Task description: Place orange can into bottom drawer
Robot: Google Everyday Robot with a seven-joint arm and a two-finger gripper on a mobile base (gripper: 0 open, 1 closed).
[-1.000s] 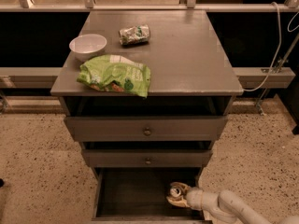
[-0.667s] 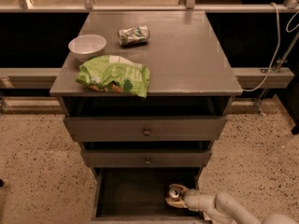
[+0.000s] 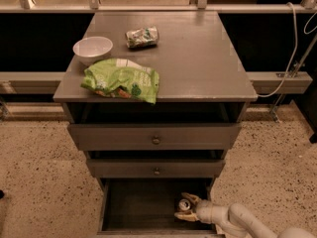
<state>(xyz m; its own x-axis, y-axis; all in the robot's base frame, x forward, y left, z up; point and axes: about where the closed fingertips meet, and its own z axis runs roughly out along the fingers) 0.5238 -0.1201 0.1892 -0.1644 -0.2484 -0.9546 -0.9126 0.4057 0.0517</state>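
The bottom drawer (image 3: 129,205) is pulled open below two knobbed drawers, and its inside is dark. The orange can (image 3: 184,204) stands upright inside the drawer at its right side, its silver top showing. My gripper (image 3: 184,208) reaches in from the lower right on a white arm, with its fingers around the can. Whether the can rests on the drawer floor is hard to tell.
On the grey cabinet top (image 3: 198,58) sit a white bowl (image 3: 92,48), a green chip bag (image 3: 121,80) and a crushed silver-green can (image 3: 142,36). A white cable (image 3: 290,63) hangs at the right. Speckled floor surrounds the cabinet.
The gripper with the can has moved a little lower and left inside the bottom drawer.
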